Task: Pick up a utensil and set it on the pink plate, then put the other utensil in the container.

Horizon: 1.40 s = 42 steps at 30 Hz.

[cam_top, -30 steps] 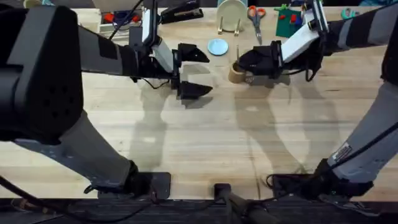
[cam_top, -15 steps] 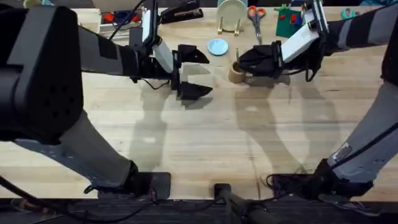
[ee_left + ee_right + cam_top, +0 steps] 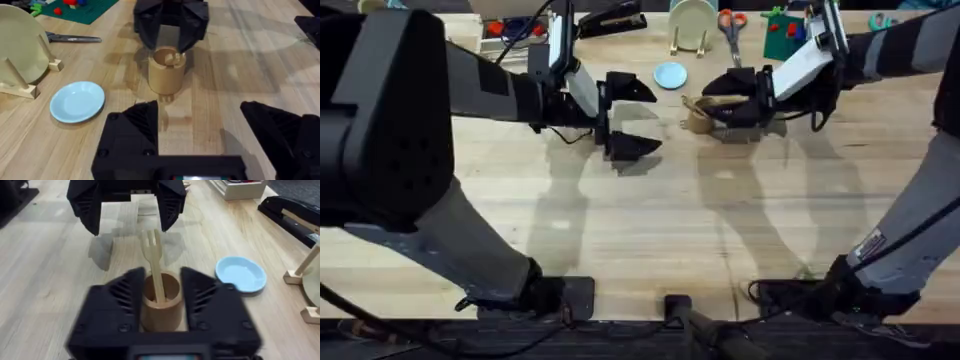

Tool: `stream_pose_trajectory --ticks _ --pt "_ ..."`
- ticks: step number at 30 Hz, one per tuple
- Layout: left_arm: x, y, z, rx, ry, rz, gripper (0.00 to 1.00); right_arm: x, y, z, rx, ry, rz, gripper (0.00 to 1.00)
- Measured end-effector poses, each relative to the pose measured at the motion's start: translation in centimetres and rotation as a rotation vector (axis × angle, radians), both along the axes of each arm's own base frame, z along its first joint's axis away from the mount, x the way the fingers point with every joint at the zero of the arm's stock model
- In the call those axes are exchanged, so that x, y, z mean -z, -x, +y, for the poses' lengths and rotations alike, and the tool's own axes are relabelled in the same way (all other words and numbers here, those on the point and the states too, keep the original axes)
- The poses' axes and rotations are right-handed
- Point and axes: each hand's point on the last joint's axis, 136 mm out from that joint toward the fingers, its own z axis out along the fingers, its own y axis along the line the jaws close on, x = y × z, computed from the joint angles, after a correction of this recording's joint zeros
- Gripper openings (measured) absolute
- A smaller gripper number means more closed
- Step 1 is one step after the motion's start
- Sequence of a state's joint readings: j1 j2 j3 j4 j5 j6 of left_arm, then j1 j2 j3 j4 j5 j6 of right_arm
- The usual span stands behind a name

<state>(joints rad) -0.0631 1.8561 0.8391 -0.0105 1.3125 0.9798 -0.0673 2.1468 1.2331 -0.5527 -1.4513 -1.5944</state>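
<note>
Two black robot arms reach over the pale wooden table [image 3: 650, 230]. The left gripper [image 3: 625, 115] hovers with its fingers wide apart, holding nothing. The right gripper [image 3: 162, 302] has its fingers spread to either side of the small tan-brown cylindrical container [image 3: 160, 302], not clamped on it. A round light-blue dish [image 3: 240, 274] lies on the table near the container. The small pale wooden fork [image 3: 154, 270] stands inside the container, leaning on its rim with its tines pointing up and out.
</note>
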Motion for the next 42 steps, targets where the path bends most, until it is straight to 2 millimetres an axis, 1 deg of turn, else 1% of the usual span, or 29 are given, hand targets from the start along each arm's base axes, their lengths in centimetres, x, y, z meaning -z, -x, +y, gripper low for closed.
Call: stream_pose_trajectory --ticks 1,3,4,7,11,14,17,21,24,30,37,39,42 --pt "0.0 0.0 0.0 0.000 0.000 0.000 0.995 0.0 0.0 0.0 0.000 0.000 0.000 0.460" --pt "0.0 0.0 0.0 0.000 0.000 0.000 0.995 0.0 0.0 0.0 0.000 0.000 -0.001 0.589" --pt "0.0 0.0 0.0 0.000 0.000 0.000 0.995 0.0 0.0 0.0 0.000 0.000 -0.001 0.620" --pt "0.0 0.0 0.0 0.000 0.000 0.000 0.995 0.0 0.0 0.0 0.000 0.000 0.000 0.669" --pt "0.0 0.0 0.0 0.000 0.000 0.000 0.995 -0.1 -0.1 0.0 0.002 -0.002 0.018 0.785" --pt "0.0 0.0 0.0 0.000 0.000 0.000 0.994 -0.9 -0.4 0.0 0.006 -0.002 0.027 0.871" --pt "0.0 0.0 0.0 0.000 0.000 0.000 0.996 -2.8 -1.1 -0.1 0.012 -0.003 0.034 0.903" --pt "0.0 0.0 0.0 0.000 0.000 0.000 0.995 -6.1 -1.9 -0.1 0.024 -0.001 0.049 0.916" --pt "0.0 0.0 0.0 0.000 0.000 0.000 0.995 -8.6 -2.4 -0.2 0.043 0.008 0.107 0.983" --pt "0.0 0.0 0.0 0.000 0.000 0.000 0.994 -13.3 -2.6 -0.4 0.114 0.062 0.199 0.993" --pt "0.1 0.0 0.0 -0.003 -0.005 0.000 0.994 -18.5 -1.5 -1.4 0.304 0.169 0.255 0.995" --pt "0.1 -0.1 0.0 -0.004 -0.006 0.000 0.994 -19.8 -0.6 -1.8 0.367 0.197 0.284 0.995" --pt "0.1 -0.1 0.0 -0.004 -0.006 0.000 0.994 -20.9 1.1 -2.5 0.449 0.241 0.330 0.992"
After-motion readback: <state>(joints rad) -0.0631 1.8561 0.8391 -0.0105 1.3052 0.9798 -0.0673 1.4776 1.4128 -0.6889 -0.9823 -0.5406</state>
